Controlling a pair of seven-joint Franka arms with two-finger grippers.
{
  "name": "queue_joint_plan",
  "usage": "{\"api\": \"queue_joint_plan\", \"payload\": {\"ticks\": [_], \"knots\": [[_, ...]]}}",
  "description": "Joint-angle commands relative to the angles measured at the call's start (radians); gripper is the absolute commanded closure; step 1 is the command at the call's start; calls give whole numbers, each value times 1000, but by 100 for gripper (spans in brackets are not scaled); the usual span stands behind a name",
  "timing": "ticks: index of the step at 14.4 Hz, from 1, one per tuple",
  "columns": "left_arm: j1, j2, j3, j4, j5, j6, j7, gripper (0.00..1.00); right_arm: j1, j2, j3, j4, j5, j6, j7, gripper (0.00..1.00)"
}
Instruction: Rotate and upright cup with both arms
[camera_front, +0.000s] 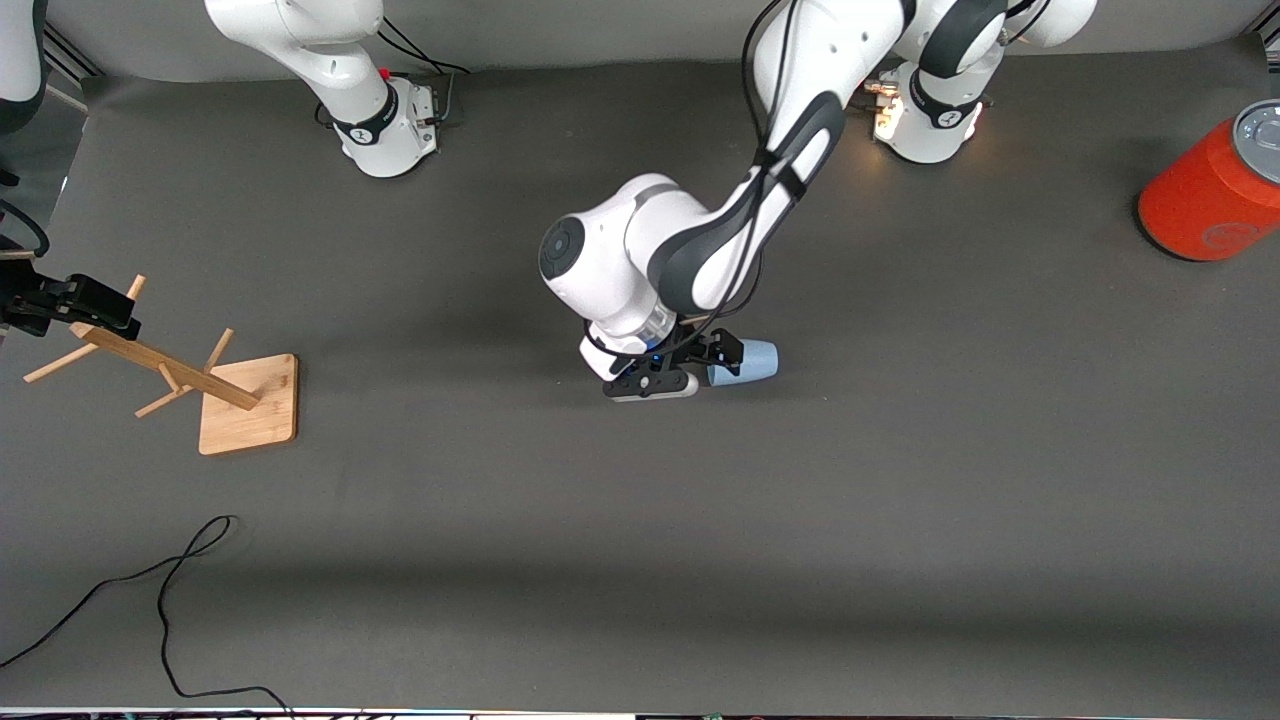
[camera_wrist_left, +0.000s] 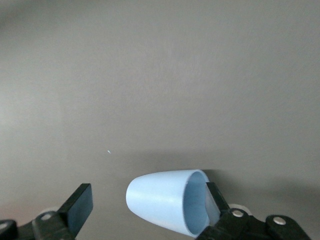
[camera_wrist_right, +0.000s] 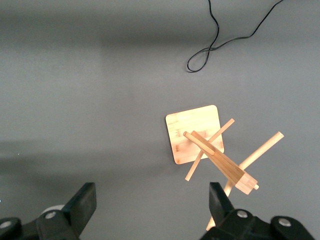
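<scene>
The pale blue cup (camera_front: 748, 361) lies on its side mid-table, far from the wooden rack (camera_front: 180, 370). The left gripper (camera_wrist_left: 145, 210) is open above it, nothing clamped yet: grasp step, closing comes next. The right gripper (camera_wrist_right: 150, 205) waits released over the rack.

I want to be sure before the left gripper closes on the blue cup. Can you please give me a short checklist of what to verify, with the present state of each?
1. Cup lies on its side on the table: ok.
2. Left gripper open: ok; one finger on each side of the cup: not yet.
3. Finger at the cup's open mouth, inside the rim: not yet.
4. Fingers low enough to grip: cannot tell.
5. Right gripper open, waiting over the wooden rack at the right arm's end, away from the cup: ok.
6. Orange cylinder and black cable lie away from the cup: ok.
</scene>
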Motion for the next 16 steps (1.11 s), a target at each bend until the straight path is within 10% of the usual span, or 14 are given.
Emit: {"api": "queue_joint_plan", "payload": {"ticks": [1, 6, 11, 16], "knots": [[-42, 23, 15, -46, 49, 10, 70, 1, -12, -16, 6, -21, 22, 18, -29, 0], [-48, 69, 15, -47, 80, -4, 159, 11, -4, -17, 6, -21, 30, 18, -50, 0], [-48, 66, 18, -46, 131, -34, 349, 100, -3, -22, 3, -34, 59, 17, -50, 0], [-48, 58, 18, -46, 131, -99, 357, 100, -3, -36, -6, -66, 107, 0, -60, 0]]}}
